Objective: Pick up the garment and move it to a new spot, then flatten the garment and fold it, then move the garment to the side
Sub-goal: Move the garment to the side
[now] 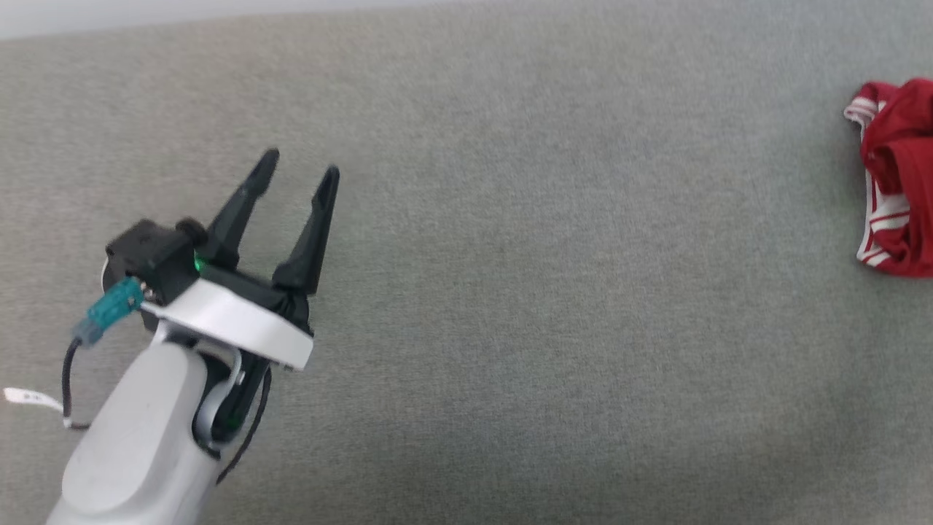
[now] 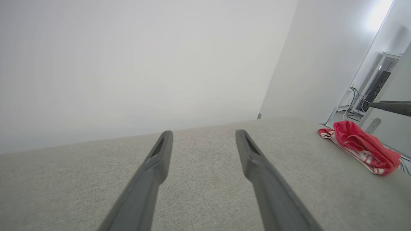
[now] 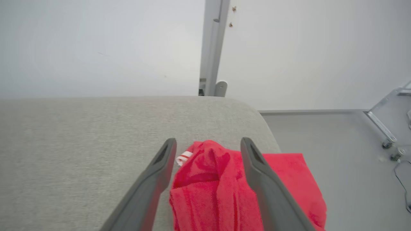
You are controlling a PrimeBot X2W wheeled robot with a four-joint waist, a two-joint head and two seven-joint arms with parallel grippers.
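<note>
- Garment [image 1: 900, 182], red with striped trim, lies crumpled at the head frame's right edge, by the corner of a grey upholstered surface [image 1: 547, 292].
- Right gripper [image 3: 208, 141]: fingers spread wide, framing the garment, gripping nothing.
- Left gripper [image 1: 300, 165], lower left: fingers wide apart, empty.

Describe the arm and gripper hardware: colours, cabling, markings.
Left gripper: two long tapered black fingers, black base with a green light, white wrist plate, pale grey forearm, teal connector, thin black cable, white tag. Right gripper: same dark tapered fingers, slotted near tips.
</note>
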